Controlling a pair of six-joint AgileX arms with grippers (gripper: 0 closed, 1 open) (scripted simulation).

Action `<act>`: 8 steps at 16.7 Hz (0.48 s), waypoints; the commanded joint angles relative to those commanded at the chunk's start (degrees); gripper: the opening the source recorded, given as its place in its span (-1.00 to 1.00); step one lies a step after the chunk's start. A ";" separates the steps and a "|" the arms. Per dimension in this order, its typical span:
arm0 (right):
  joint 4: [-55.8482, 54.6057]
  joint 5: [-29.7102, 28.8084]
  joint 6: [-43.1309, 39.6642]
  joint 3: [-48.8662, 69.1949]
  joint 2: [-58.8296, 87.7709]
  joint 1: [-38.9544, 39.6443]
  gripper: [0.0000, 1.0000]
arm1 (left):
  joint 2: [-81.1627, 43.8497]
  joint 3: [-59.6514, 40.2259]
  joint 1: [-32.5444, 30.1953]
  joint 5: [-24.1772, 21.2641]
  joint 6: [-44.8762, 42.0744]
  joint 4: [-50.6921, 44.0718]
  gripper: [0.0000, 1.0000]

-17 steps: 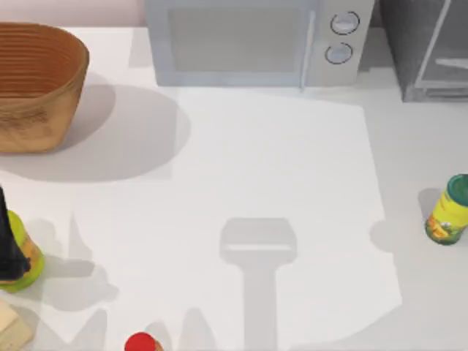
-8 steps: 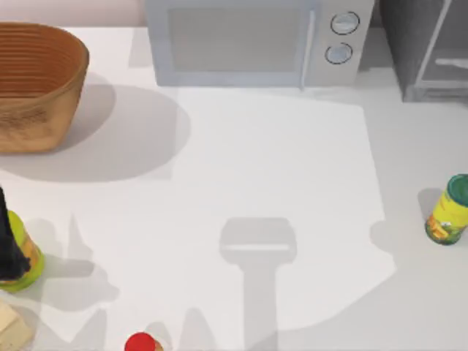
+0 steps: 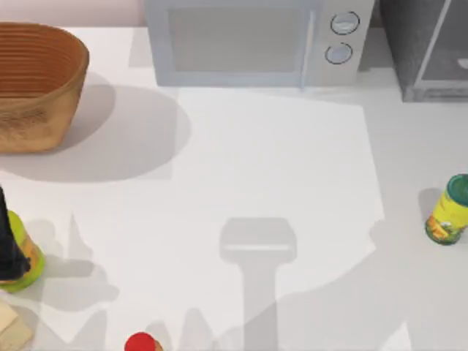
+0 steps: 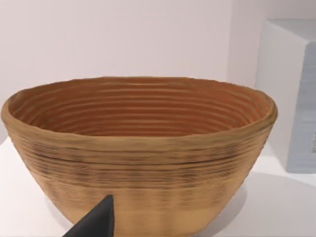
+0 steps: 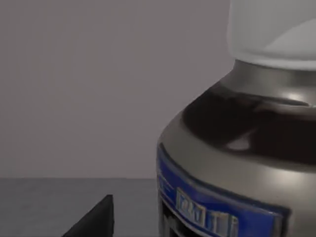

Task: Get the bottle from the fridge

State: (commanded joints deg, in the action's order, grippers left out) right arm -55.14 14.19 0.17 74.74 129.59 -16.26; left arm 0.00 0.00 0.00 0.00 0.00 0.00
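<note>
1 step in hand, by the look of it: reaching into the fridge (image 3: 411, 44) for the bottle (image 5: 237, 163). Beside the fridge, microwave (image 3: 241, 44); past that, well apart from the fridge, basket (image 3: 36, 88). Bottle apparently standing inside the fridge, on its grey floor against a grey wall, white cap up, very close to the right gripper (image 5: 94, 221). Released or clenched: cannot tell. Left gripper (image 3: 9, 245) parked far from the fridge, facing the basket; grip likewise impossible to tell. Next: likely easing in around the silver-grey body, closing, then drawing straight out of the fridge without tipping. Against 0.5 s ago: fridge front darker, pale patch inside shrunk; broader arm shadow on the table (image 3: 278, 161) near the fridge.
</note>
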 joint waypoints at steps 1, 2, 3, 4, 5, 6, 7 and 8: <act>0.89 -0.28 -0.02 1.58 0.85 0.26 1.00 | 0.00 0.00 0.00 0.00 0.00 0.00 1.00; 1.50 -0.46 -0.03 2.54 1.40 0.44 1.00 | 0.00 0.00 0.00 0.00 0.00 0.00 1.00; 1.73 -0.53 -0.04 2.90 1.62 0.51 1.00 | 0.00 0.00 0.00 0.00 0.00 0.00 1.00; 1.73 -0.53 -0.04 2.90 1.62 0.51 1.00 | 0.00 0.00 0.00 0.00 0.00 0.00 1.00; 1.73 -0.53 -0.04 2.90 1.62 0.51 1.00 | 0.00 0.00 0.00 0.00 0.00 0.00 1.00; 1.73 -0.53 -0.04 2.90 1.62 0.51 1.00 | 0.00 0.00 0.00 0.00 0.00 0.00 1.00; 1.73 -0.53 -0.04 2.90 1.62 0.51 0.85 | 0.00 0.00 0.00 0.00 0.00 0.00 1.00; 1.73 -0.53 -0.04 2.90 1.62 0.51 0.70 | 0.00 0.00 0.00 0.00 0.00 0.00 1.00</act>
State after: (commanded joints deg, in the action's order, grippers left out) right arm -53.41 13.65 0.13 77.64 131.21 -15.75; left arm 0.00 0.00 0.00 0.00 0.00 0.00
